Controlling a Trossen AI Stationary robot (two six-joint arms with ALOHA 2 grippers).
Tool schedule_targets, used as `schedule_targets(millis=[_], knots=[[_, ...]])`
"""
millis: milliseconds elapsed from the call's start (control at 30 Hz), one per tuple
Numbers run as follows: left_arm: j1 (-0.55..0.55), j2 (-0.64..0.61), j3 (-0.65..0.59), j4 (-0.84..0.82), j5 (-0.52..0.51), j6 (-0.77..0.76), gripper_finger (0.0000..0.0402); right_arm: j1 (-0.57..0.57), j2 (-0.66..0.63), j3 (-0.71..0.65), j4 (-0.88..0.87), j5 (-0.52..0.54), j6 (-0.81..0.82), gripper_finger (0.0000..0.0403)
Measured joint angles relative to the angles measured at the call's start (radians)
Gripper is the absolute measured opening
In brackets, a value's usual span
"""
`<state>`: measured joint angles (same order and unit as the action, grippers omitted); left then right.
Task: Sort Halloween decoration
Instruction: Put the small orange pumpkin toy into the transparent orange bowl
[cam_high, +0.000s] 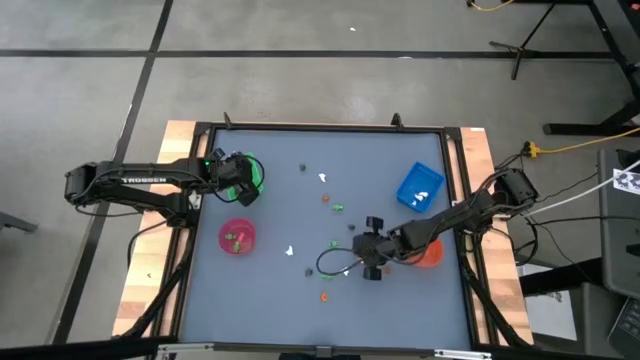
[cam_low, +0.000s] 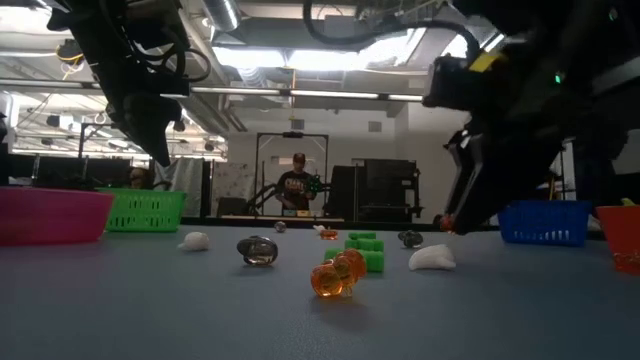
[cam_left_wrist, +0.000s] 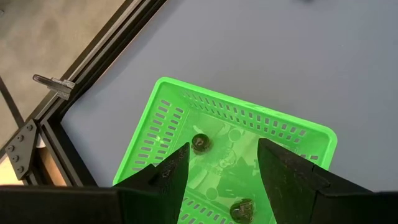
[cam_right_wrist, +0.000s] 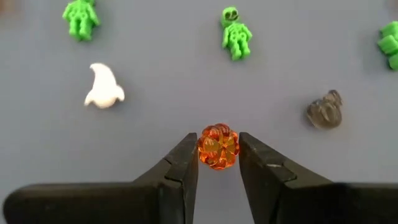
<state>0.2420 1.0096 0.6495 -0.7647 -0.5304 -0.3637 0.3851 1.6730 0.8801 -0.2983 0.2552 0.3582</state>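
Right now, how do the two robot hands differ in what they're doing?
The right gripper has its fingers closed on an orange pumpkin above the table; the left gripper is open and empty. The left hangs over the green tray, the right over scattered figures. Both point downward.

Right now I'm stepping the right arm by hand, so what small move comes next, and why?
Probably move the right gripper sideways toward the orange bowl. Its fingers are closed on the orange pumpkin, already lifted, while a white ghost and a dark figure lie nearby on the table.
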Motion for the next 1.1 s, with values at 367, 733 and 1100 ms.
schedule_targets(millis=[367, 733, 1100], knots=[[0.0, 0.0, 0.0, 0.0, 0.0, 0.0, 0.0174, 0.001, -0.008, 0.241, -0.482, -0.031, -0.027, 0.0104], [0.0, 0.0, 0.0, 0.002, 0.0, 0.0, 0.0174, 0.073, -0.201, 0.172, -0.693, 0.048, 0.157, 0.0104], [0.0, 0.0, 0.0, 0.004, 0.0, 0.0, 0.0174, 0.287, -0.326, 0.067, -0.915, 0.029, 0.566, 0.0104]])
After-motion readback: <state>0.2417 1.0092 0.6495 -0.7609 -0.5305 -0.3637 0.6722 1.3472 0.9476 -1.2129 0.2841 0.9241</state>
